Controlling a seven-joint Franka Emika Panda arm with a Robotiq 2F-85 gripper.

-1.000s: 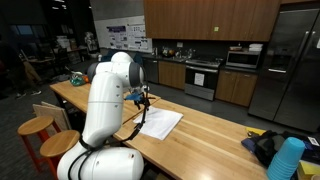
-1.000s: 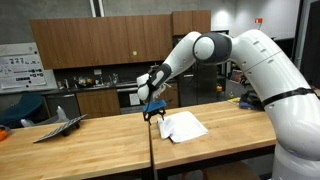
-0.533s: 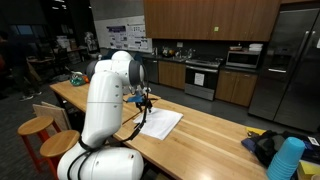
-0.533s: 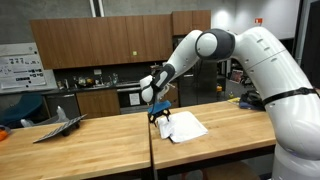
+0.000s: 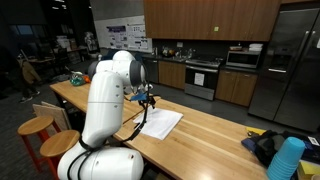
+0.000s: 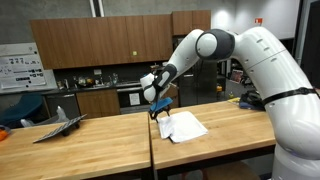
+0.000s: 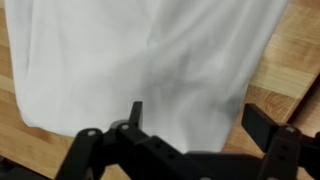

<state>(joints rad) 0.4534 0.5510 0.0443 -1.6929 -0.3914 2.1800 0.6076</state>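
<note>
A white cloth [image 7: 150, 60] lies flat on the wooden table [image 7: 290, 60] and fills most of the wrist view. It also shows in both exterior views [image 5: 160, 123] [image 6: 184, 126]. My gripper [image 7: 195, 115] hangs open and empty above the cloth, its two black fingers spread wide, one over the cloth and one near the cloth's edge. In both exterior views the gripper [image 5: 146, 99] [image 6: 157, 109] sits a short way above the cloth's far left end, not touching it.
A blue cup [image 5: 287, 158] and dark and yellow items [image 5: 262, 143] sit at one end of the table. A grey folded object [image 6: 60, 122] lies on the adjoining table. Wooden stools [image 5: 35, 128] stand beside the table. Kitchen cabinets and a stove line the back wall.
The gripper has shifted slightly over the cloth's end. The cloth has not moved.
</note>
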